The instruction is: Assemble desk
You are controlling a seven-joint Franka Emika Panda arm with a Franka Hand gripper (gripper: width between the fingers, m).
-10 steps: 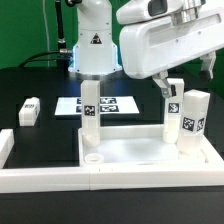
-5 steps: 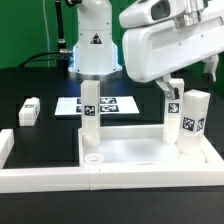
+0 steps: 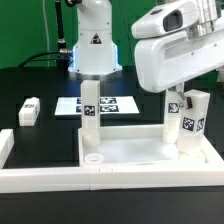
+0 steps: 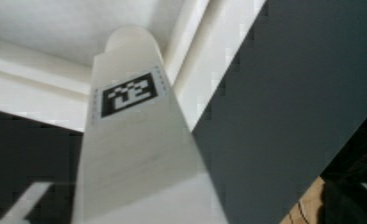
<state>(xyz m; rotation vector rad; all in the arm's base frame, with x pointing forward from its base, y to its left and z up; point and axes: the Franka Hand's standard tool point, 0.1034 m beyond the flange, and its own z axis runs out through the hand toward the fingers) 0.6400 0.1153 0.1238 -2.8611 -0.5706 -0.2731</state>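
Observation:
The desk's white rimmed tabletop (image 3: 130,152) lies near the front. Three tagged white legs stand upright on it: one (image 3: 90,110) on the exterior view's left, two (image 3: 172,116) (image 3: 195,122) on its right. A further leg (image 3: 28,110) lies loose on the black table. My gripper (image 3: 178,98) hangs open over the two right legs, and its white body hides the inner one's top. In the wrist view one tagged leg (image 4: 135,150) fills the frame lengthwise, running down between my jaws. A dark finger (image 4: 295,130) stands beside it, and the tabletop's rim (image 4: 29,75) shows behind.
The marker board (image 3: 108,104) lies flat behind the tabletop. A long white L-shaped border rail (image 3: 60,178) runs along the front and up the exterior view's left. The robot base (image 3: 92,45) stands at the back.
My gripper has shifted toward the exterior view's right, from beside the inner right leg to over both right legs. The legs and tabletop have not moved.

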